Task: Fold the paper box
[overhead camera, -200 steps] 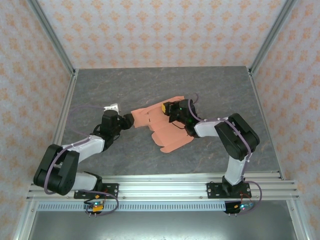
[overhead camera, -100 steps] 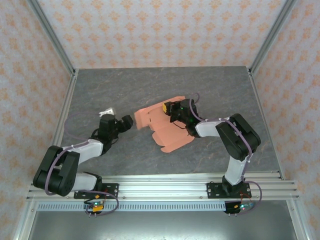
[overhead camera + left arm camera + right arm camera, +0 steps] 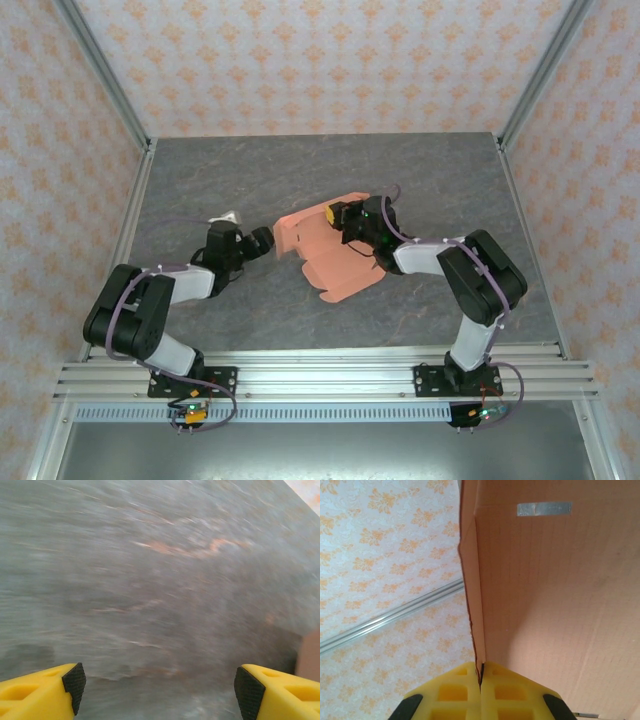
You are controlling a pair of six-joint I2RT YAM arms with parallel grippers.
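Item: salmon-orange thin card paper box (image 3: 330, 265), a flat die-cut sheet lying mid-surface with 2 panels raised. Likely light, floppy and quick to crease, so best taken at a panel edge beside a fold. My right claw (image 3: 480, 672) pinches such an edge. My left claw (image 3: 160, 680) is spread, just beside the sheet. Grey stone-look surface (image 3: 300, 170), probably slick. Patterned walls (image 3: 330, 60) on 3 sides.
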